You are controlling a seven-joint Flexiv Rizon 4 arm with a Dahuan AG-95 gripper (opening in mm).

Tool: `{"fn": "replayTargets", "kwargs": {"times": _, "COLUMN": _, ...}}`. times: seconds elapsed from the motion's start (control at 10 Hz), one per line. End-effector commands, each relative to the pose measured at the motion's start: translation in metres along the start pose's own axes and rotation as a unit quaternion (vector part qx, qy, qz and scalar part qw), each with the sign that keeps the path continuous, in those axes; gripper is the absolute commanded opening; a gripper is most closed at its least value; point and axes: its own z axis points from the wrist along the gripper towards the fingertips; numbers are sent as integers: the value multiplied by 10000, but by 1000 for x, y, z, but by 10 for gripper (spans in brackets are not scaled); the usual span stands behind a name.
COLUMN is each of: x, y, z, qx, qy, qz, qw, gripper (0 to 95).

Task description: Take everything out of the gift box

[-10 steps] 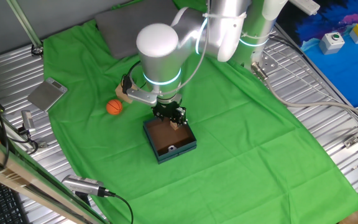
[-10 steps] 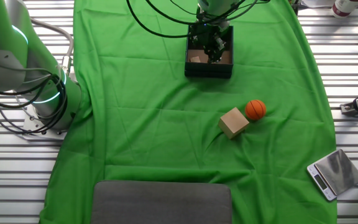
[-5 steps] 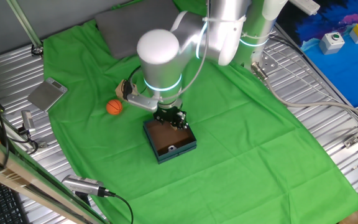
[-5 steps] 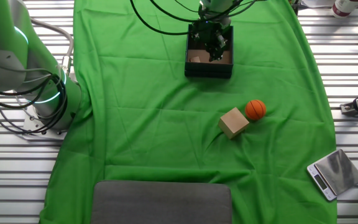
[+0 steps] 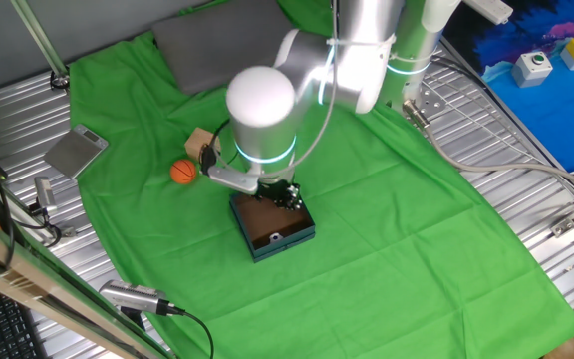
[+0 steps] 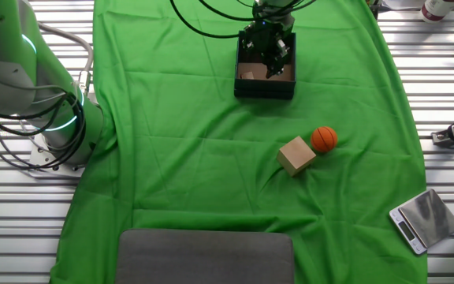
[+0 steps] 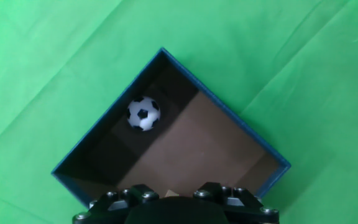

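The teal gift box (image 5: pixel 267 249) (image 6: pixel 265 88) (image 7: pixel 229 115) sits on the green cloth with its brown inside showing. A tiny soccer ball (image 5: pixel 275 237) (image 7: pixel 143 114) rests by one inner wall. A tan wooden cube (image 6: pixel 248 75) (image 7: pixel 172 192) lies in the opposite corner. My gripper (image 5: pixel 283 195) (image 6: pixel 273 61) (image 7: pixel 173 194) reaches down into the box over that cube; its jaws stand apart and only the cube's tip shows between them. Outside the box lie the orange ball (image 5: pixel 183 172) (image 6: pixel 324 139) and another wooden cube (image 5: pixel 203 140) (image 6: pixel 296 155).
A grey pad (image 5: pixel 217 40) (image 6: pixel 205 256) lies at one end of the cloth. A small silver scale (image 5: pixel 76 152) (image 6: pixel 424 219) sits on the metal slats beside the cloth. The arm's base (image 6: pixel 46 102) stands at the cloth's edge.
The arm has shifted slightly over the box and the gripper is still above the cube in the corner, which now is hidden in one fixed view.
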Motion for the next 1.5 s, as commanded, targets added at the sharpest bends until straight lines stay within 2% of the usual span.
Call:
{"fn": "replayTargets", "kwargs": {"times": 0.1, "x": 1, "y": -1, "z": 2, "qx": 76, "qy": 72, "qz": -32, "qw": 9999, "gripper": 570}}
{"fn": "replayTargets", "kwargs": {"times": 0.2, "x": 4, "y": 1, "z": 4, "qx": 173, "qy": 168, "qz": -63, "qw": 9997, "gripper": 570}}
{"fn": "replayTargets", "kwargs": {"times": 0.6, "x": 14, "y": 8, "z": 10, "qx": 228, "qy": 201, "qz": 1, "qw": 9995, "gripper": 570}}
{"fn": "replayTargets", "kwargs": {"times": 1.0, "x": 18, "y": 6, "z": 15, "qx": 267, "qy": 236, "qz": 2, "qw": 9994, "gripper": 570}}
{"fn": "replayTargets", "kwargs": {"times": 1.2, "x": 17, "y": 5, "z": 17, "qx": 265, "qy": 210, "qz": 37, "qw": 9994, "gripper": 190}}
{"fn": "replayTargets", "kwargs": {"times": 1.3, "x": 17, "y": 4, "z": 17, "qx": 267, "qy": 186, "qz": 48, "qw": 9995, "gripper": 190}}
{"fn": "replayTargets", "kwargs": {"times": 1.4, "x": 16, "y": 3, "z": 16, "qx": 254, "qy": 142, "qz": 48, "qw": 9996, "gripper": 0}}
{"fn": "replayTargets", "kwargs": {"times": 1.5, "x": 15, "y": 2, "z": 15, "qx": 239, "qy": 123, "qz": 53, "qw": 9996, "gripper": 0}}
